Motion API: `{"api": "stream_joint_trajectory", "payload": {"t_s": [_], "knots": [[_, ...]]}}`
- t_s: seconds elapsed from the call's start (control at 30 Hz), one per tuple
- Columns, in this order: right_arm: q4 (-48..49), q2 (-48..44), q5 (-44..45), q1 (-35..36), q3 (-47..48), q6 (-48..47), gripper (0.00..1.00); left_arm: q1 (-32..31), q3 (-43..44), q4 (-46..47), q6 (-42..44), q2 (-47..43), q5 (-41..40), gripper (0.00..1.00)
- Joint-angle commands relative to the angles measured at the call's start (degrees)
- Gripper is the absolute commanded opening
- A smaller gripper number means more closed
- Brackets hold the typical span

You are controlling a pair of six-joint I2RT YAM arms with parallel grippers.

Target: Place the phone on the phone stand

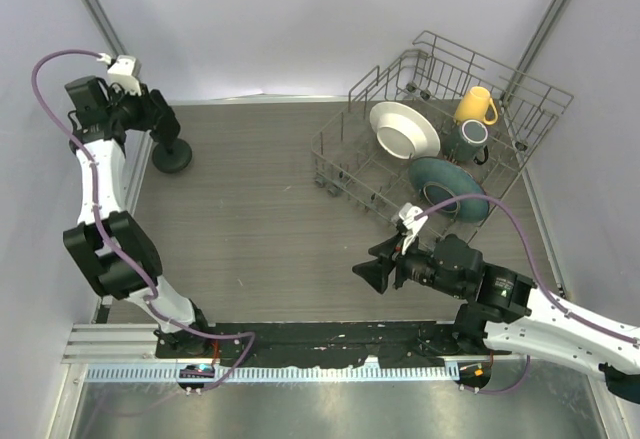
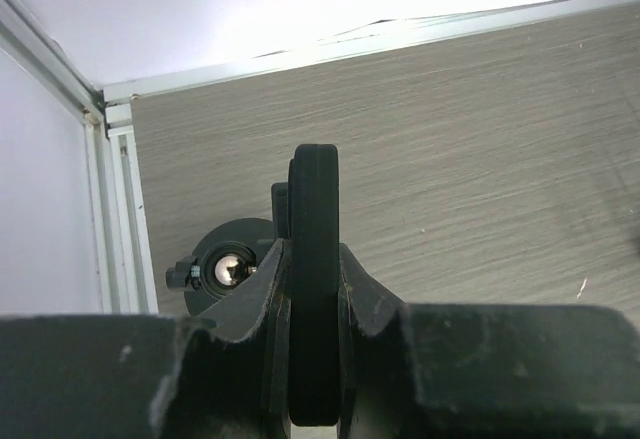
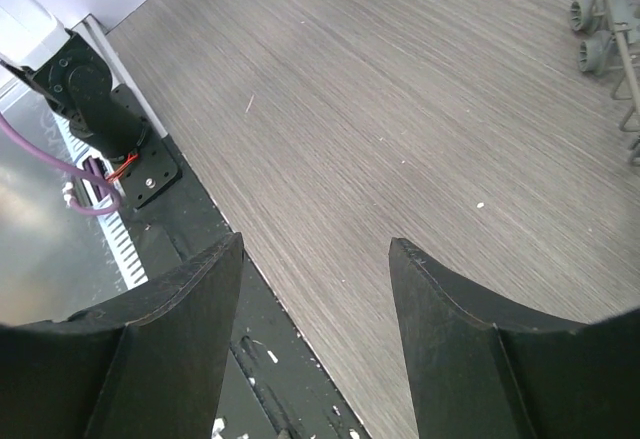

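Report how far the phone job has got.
Done: the phone is lifted, and the left gripper has its jaws shut on it. In hand: it is held on the phone stand. Left: releasing it. The right gripper is open, empty.

No lettering, label, brand, number or sign can be read in any of the three views.
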Motion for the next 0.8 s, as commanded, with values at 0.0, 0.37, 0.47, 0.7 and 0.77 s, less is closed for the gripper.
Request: {"api": "stream_joint_trajectory", "payload": {"t_s": [0.0,0.37,0.47,0.7,0.77], "knots": [[1.68,0.31,4.13,-0.18,1.9,-1.23,0.66,-0.18,7.35,13.85,-3.59,2.03,6.79,0.0],[0.37,2.95,6.95,-0.36,3.83,-2.37,0.65,-5.81,18.86,12.72,-3.08,13.29,5.85,0.0],[0.36,2.68,7.31,-0.44,3.57,-2.46,0.65,-5.63,20.89,9.48,1.48,14.95,3.12,0.0],[1.16,4.35,6.52,-0.53,4.01,-3.25,0.65,-4.05,30.28,2.09,5.01,21.01,2.67,0.0],[1.07,4.0,6.87,-0.53,3.75,-3.17,0.65,-3.17,32.57,0.68,5.01,21.9,3.11,0.0]]}}
